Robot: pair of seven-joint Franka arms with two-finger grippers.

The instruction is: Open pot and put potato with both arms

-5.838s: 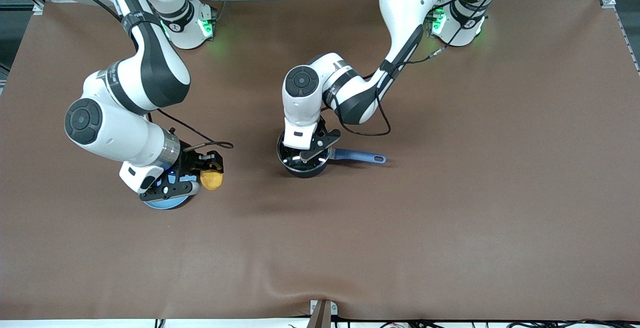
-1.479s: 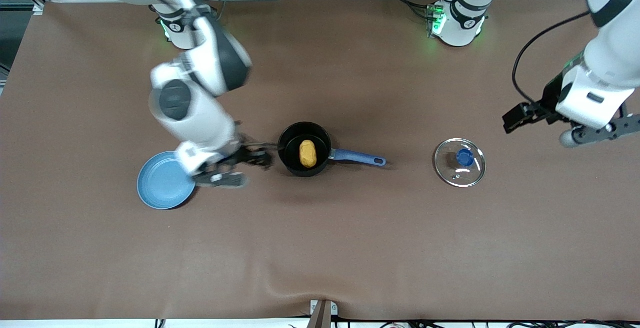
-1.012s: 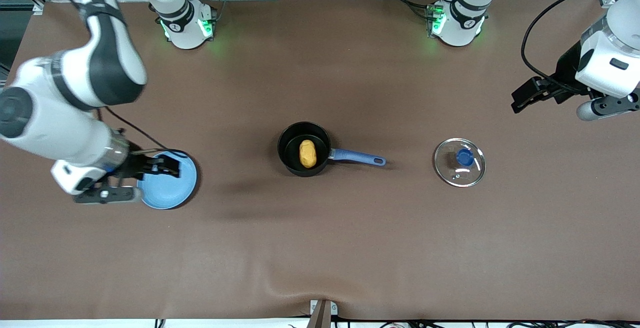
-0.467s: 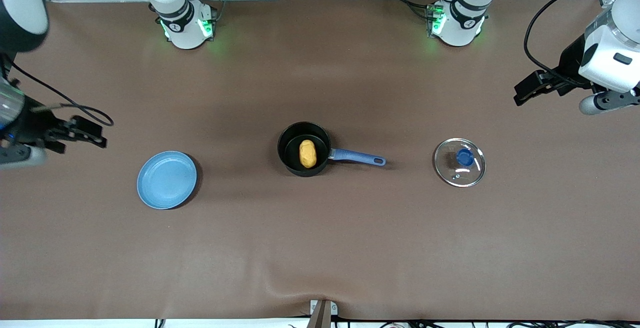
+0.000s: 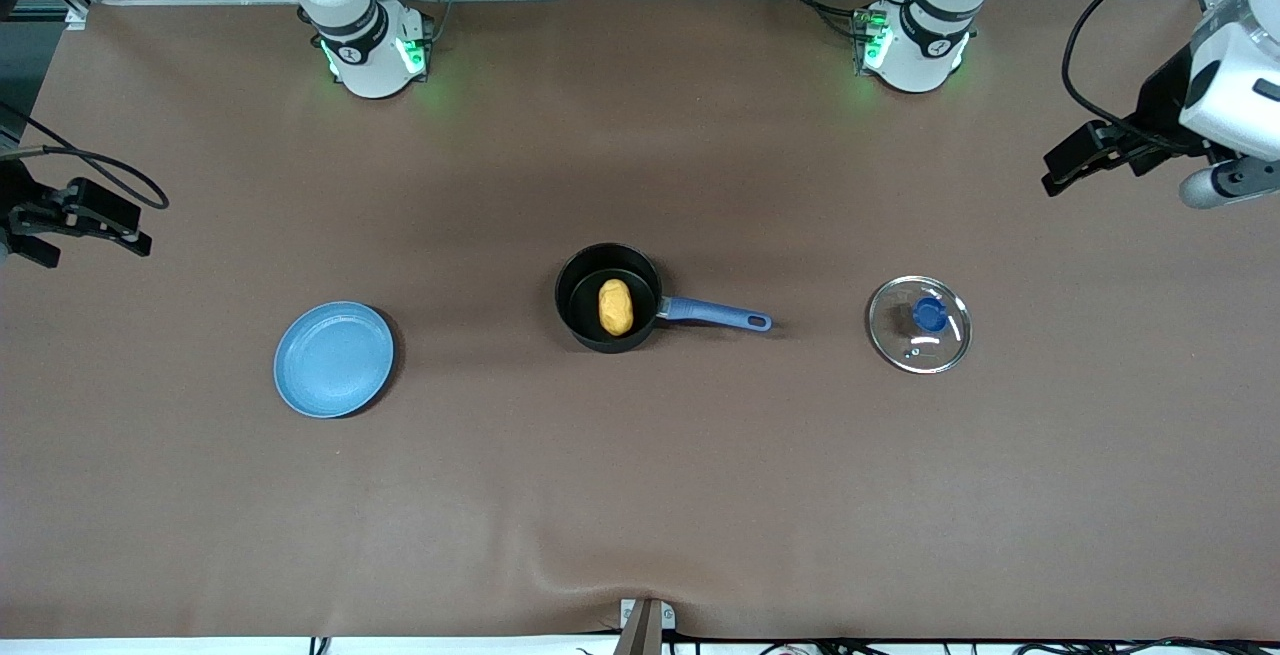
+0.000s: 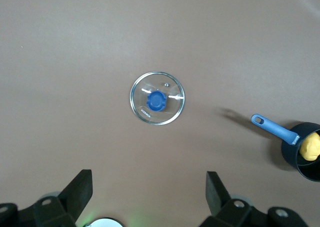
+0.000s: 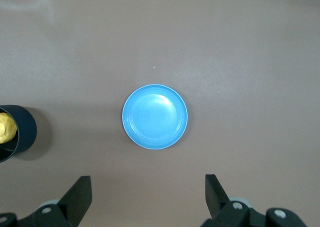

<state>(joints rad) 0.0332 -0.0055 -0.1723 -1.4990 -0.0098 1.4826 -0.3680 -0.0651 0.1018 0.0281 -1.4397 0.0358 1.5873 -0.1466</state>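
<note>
The black pot [image 5: 585,287] stands open mid-table, its blue handle [image 5: 715,314] pointing toward the left arm's end. The yellow potato [image 5: 615,306] lies inside it. The glass lid [image 5: 919,324] with its blue knob lies flat on the table toward the left arm's end; it also shows in the left wrist view [image 6: 157,98]. My left gripper [image 5: 1085,157] is open and empty, high over the table's edge at the left arm's end. My right gripper [image 5: 75,220] is open and empty, high over the table's edge at the right arm's end. The pot shows partly in both wrist views [image 6: 307,154] [image 7: 20,132].
A light-blue plate [image 5: 333,359] lies empty on the table toward the right arm's end, a little nearer the front camera than the pot; it sits mid-frame in the right wrist view [image 7: 155,116]. The arm bases [image 5: 372,50] [image 5: 915,40] stand at the table's back edge.
The pot was opened, the lid set down and the potato put in. Over the last second both arms have drawn up and outward, the right gripper already clear of the plate.
</note>
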